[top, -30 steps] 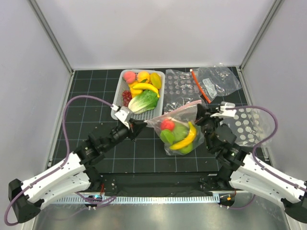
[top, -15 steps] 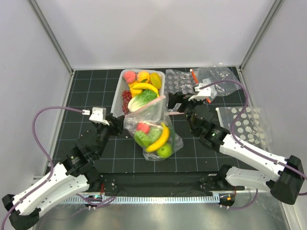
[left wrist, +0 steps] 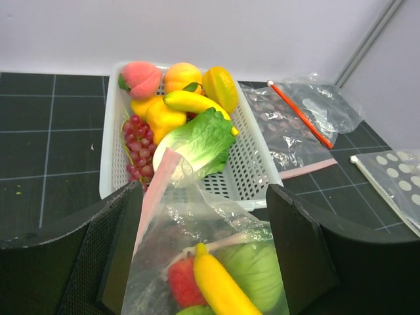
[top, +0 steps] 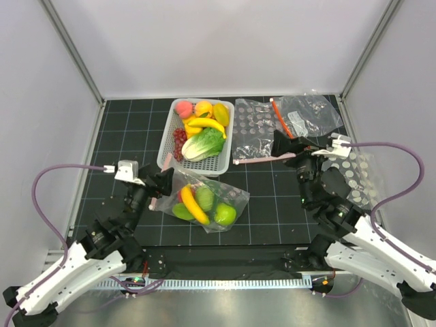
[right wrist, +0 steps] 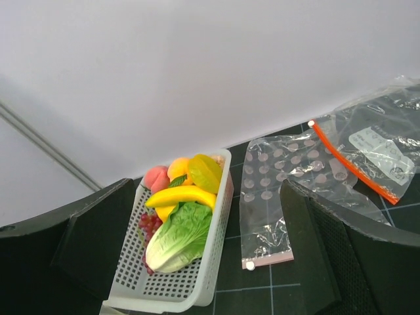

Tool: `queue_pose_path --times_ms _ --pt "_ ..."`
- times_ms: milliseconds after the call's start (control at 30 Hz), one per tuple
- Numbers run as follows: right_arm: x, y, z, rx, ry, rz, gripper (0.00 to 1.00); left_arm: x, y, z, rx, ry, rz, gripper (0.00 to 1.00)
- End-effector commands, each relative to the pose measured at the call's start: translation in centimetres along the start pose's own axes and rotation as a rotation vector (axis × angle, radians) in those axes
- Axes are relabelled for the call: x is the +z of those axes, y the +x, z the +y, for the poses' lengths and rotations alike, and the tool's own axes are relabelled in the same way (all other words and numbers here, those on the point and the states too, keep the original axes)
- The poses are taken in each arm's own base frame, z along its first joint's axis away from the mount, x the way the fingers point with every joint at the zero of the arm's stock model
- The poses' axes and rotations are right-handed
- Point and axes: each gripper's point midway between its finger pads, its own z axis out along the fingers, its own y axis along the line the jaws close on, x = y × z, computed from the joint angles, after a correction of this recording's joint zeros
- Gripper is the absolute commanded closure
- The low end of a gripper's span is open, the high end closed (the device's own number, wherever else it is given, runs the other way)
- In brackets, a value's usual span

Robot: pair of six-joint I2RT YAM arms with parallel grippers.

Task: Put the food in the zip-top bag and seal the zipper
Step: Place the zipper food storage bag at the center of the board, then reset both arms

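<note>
Black gridded tabletop [top: 136, 136], white walls around. I see the zip-top bag [top: 231, 197] lying flat at near centre, just in front of the white basket [top: 170, 155]. It holds a banana [top: 193, 206], green pieces [top: 205, 198] and a red piece [left wrist: 182, 283]. Its pink zipper [left wrist: 154, 190] points toward the left gripper [top: 165, 182]. I cannot tell whether it is sealed. Left gripper: jaws wide, the bag mouth lying between them, neither finger visibly touching it. Right gripper [top: 281, 146]: jaws wide, nothing held, over a dotted bag [top: 255, 129], well right of the zip-top bag. Peach [top: 183, 108], orange [top: 203, 107], lettuce [top: 203, 144] and grapes [top: 180, 138] are in the basket.
</note>
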Motion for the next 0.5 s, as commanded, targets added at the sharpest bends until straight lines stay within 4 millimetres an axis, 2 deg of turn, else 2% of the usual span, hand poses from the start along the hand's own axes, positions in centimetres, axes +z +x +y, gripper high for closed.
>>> queue_pose_path --times_ms 0,367,400,467 --pt "-0.2 -0.3 -1.9 0.053 0.093 -0.044 0.0 -0.4 -0.6 -0.4 -0.041 0.034 -0.035 0.21" --pt "-0.9 -0.6 -3.0 0.072 0.104 -0.074 0.0 -1.0 -1.1 0.0 -0.065 0.038 -0.078 0.18" --pt "-0.9 -0.5 -3.1 0.071 0.107 -0.073 0.0 -1.0 -1.0 0.1 -0.065 0.037 -0.079 0.16" --pt "-0.9 -0.5 -3.4 0.071 0.116 -0.078 0.0 -1.1 -0.9 0.3 -0.071 0.028 -0.08 0.0"
